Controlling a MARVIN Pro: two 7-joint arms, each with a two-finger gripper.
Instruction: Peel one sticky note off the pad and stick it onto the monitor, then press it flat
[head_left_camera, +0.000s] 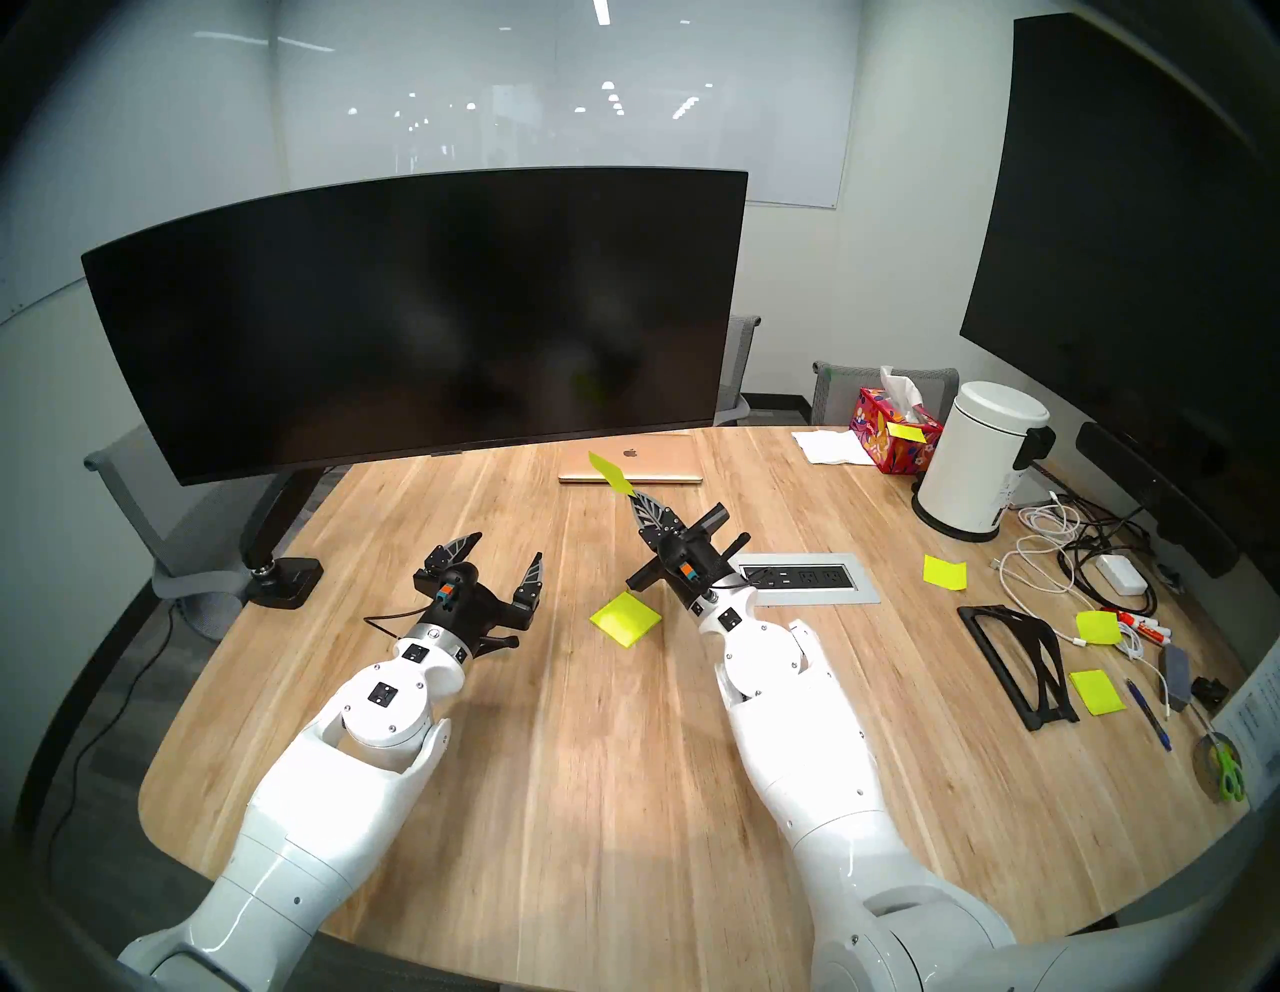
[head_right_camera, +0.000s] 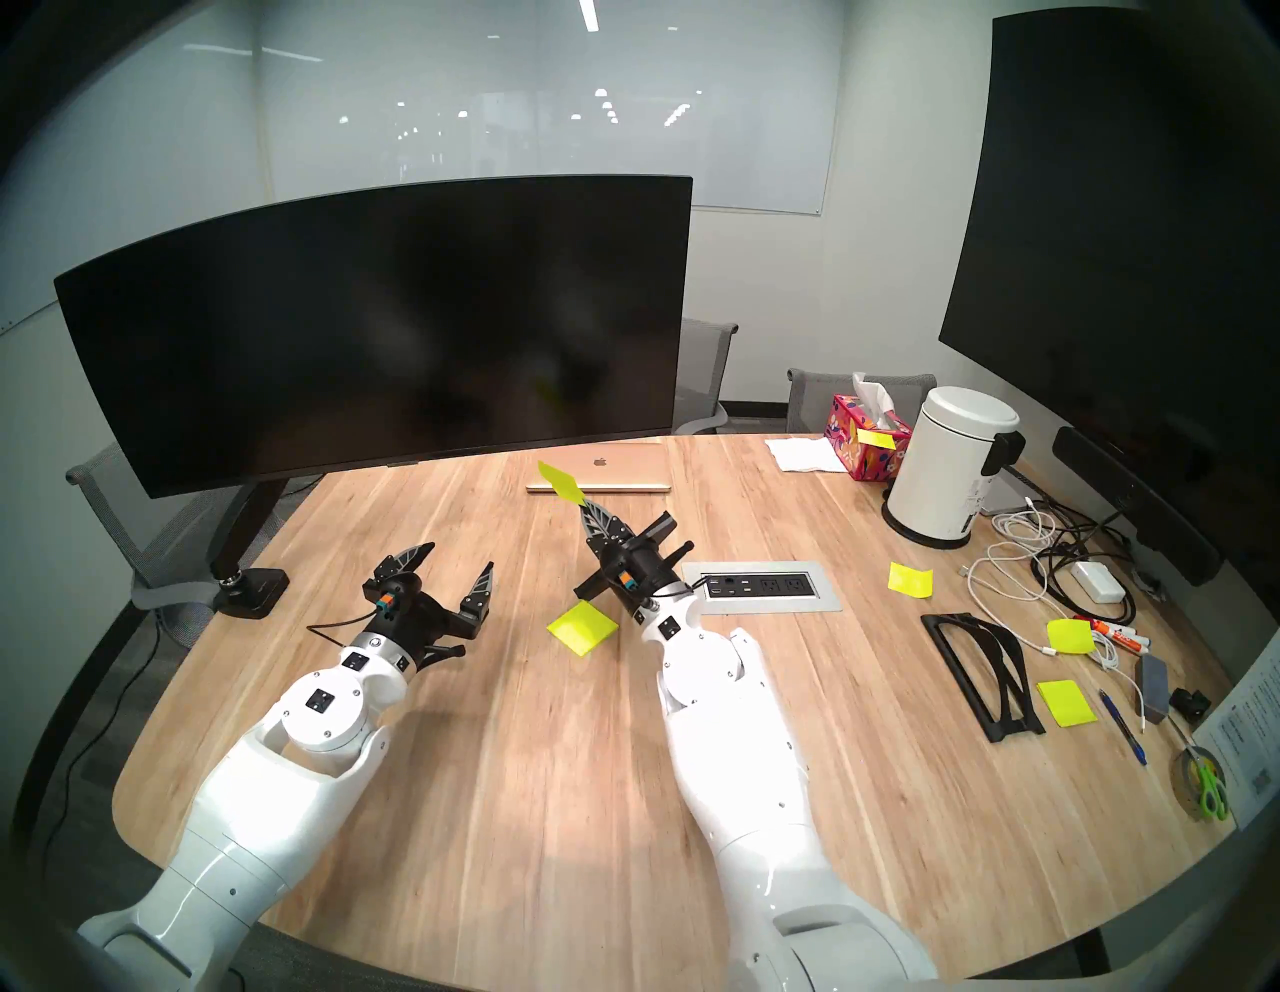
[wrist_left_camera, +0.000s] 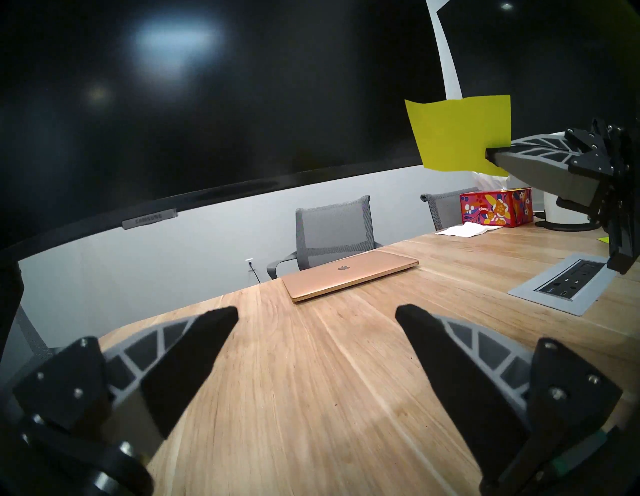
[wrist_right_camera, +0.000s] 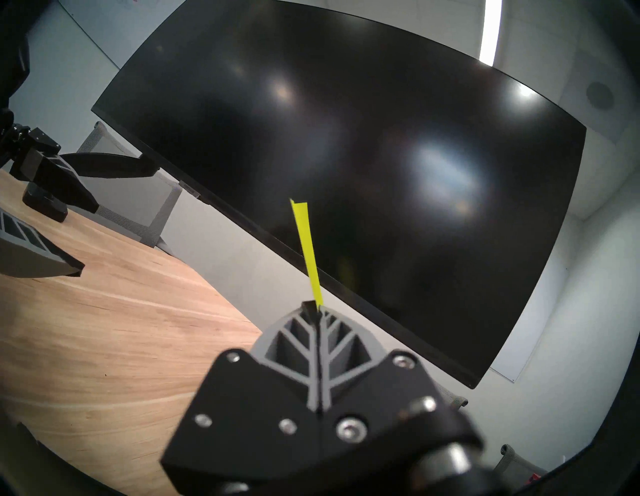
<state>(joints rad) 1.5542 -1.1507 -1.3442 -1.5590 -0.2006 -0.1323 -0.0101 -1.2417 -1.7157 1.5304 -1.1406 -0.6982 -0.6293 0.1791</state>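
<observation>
White forearms reach out over the desk (head_left_camera: 554, 762). To do this step well, the right claw (head_left_camera: 632, 496), clamped on one corner of the sticky note (head_left_camera: 607, 472), should bring the sheet's face square to the monitor (head_left_camera: 415, 325), sticky edge first. From the clamped tips the note pokes out at about eleven o'clock, short of the screen. Left claw (head_left_camera: 500, 558) hangs spread and empty. The pad (head_left_camera: 625, 618) lies at seven o'clock below the right claw.
</observation>
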